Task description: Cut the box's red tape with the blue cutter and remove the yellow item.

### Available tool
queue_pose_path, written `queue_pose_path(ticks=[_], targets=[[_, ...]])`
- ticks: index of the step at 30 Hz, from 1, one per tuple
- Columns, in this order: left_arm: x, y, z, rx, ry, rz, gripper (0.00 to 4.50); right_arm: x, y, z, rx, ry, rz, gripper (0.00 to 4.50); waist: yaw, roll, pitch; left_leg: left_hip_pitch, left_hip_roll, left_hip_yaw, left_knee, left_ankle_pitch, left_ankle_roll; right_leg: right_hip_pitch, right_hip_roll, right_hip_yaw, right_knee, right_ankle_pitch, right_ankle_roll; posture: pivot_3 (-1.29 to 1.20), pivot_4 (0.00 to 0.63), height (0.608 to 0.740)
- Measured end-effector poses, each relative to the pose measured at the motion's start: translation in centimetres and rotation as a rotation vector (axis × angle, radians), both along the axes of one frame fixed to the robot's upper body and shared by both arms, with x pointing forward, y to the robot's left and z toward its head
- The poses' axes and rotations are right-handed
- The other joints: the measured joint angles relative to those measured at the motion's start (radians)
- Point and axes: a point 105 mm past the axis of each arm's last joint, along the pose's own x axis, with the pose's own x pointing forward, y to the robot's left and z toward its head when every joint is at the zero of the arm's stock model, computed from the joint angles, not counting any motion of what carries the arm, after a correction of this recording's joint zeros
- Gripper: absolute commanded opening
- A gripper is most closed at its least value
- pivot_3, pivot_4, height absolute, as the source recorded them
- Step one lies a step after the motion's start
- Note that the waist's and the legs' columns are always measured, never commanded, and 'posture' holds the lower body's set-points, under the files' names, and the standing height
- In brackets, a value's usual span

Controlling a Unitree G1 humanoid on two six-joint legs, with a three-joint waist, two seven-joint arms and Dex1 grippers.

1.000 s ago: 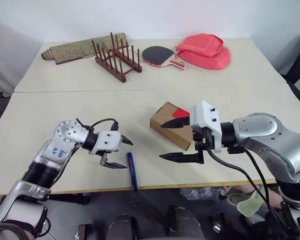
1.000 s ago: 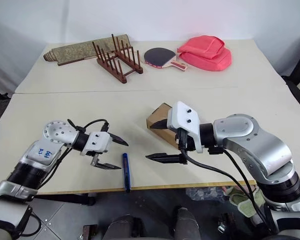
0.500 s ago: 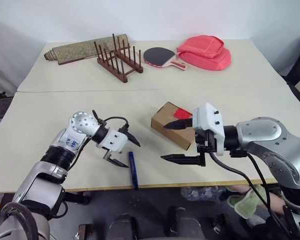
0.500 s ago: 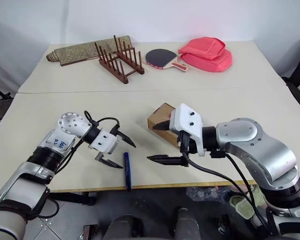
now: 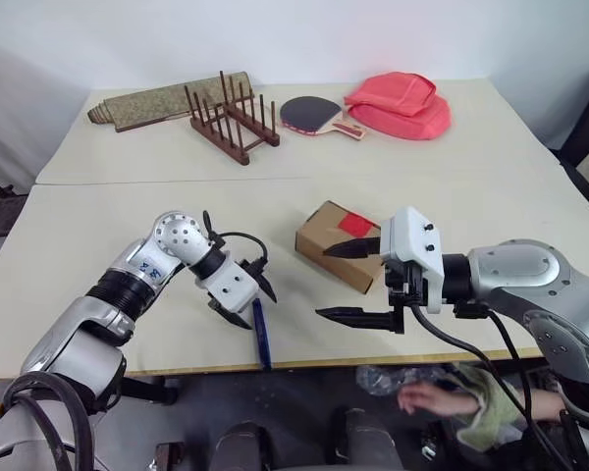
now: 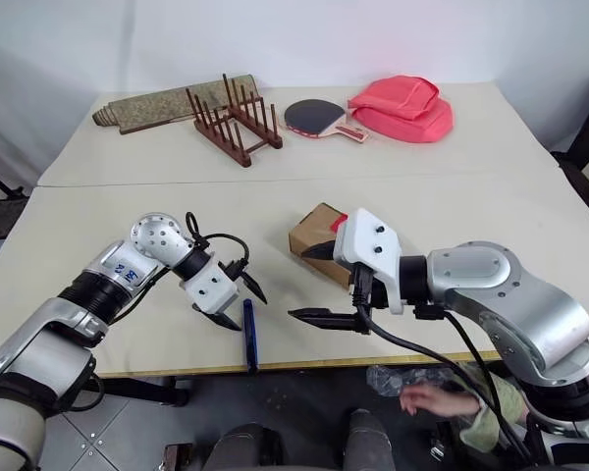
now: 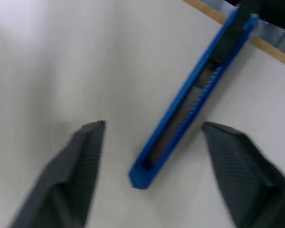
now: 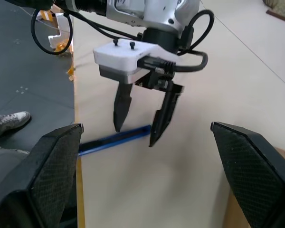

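Your blue cutter [image 5: 260,332] lies flat on the counter [image 5: 128,235] close to its near edge, one end reaching almost to that edge. The left gripper [image 5: 249,303] points down over the far end of the cutter, jaws open and straddling it — in the left wrist view one finger [image 7: 73,166] sits on each side of the blue body [image 7: 190,102], neither touching it. Nothing is gripped.

The box [image 5: 336,243] sits on the counter to the right of the cutter, flaps closed, with the red tape [image 5: 354,225] on its top face. You cannot see the yellow item.

Your right gripper [image 5: 351,282] hangs just beside the box on its near side, pointing left toward the other gripper — jaws spread wide, one finger above the other, empty.

Across the far side of the counter: a rolled mat [image 5: 157,98], a wooden rack [image 5: 231,120], a table-tennis paddle [image 5: 314,114], a red bag [image 5: 398,101].

A person's hand [image 5: 427,399] shows below the counter's near edge.
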Motion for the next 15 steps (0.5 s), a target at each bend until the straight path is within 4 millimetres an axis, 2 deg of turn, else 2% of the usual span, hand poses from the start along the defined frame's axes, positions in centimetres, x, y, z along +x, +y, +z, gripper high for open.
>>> queue_pose_path(ticks=[3,6,8,15], targets=[[0.03,0.27,-0.03,0.02,0.006,0.008,3.04,-0.14,0.04,0.0,0.001,0.003,-0.002,4.5,-0.003,0.0,-0.001,0.001,0.001,0.0,0.0,0.0,0.0,0.0,0.0,0.0,0.001,0.0,-0.001,0.0,0.15,0.74],[-0.1,0.42,-0.26,0.039,0.012,0.004,2.48,-0.02,-0.17,0.06,-0.002,0.004,-0.019,4.5,-0.006,0.003,-0.002,0.002,0.001,0.0,0.0,0.0,0.0,0.0,0.0,0.001,0.003,-0.001,-0.002,0.0,0.15,0.74],[-0.14,0.5,-0.33,0.044,0.016,0.005,1.91,-0.09,-0.14,0.12,0.002,0.006,-0.021,4.5,-0.004,0.004,-0.003,0.003,0.001,0.0,0.0,0.0,0.0,0.0,0.0,0.001,0.003,-0.001,-0.002,0.0,0.15,0.74],[-0.06,0.45,-0.55,0.048,0.038,0.03,1.91,-0.34,0.01,0.1,-0.001,0.014,-0.021,4.5,-0.001,0.003,-0.005,0.002,0.0,0.0,0.0,0.0,0.001,0.0,0.0,0.001,0.003,-0.001,-0.003,0.0,0.15,0.74]])
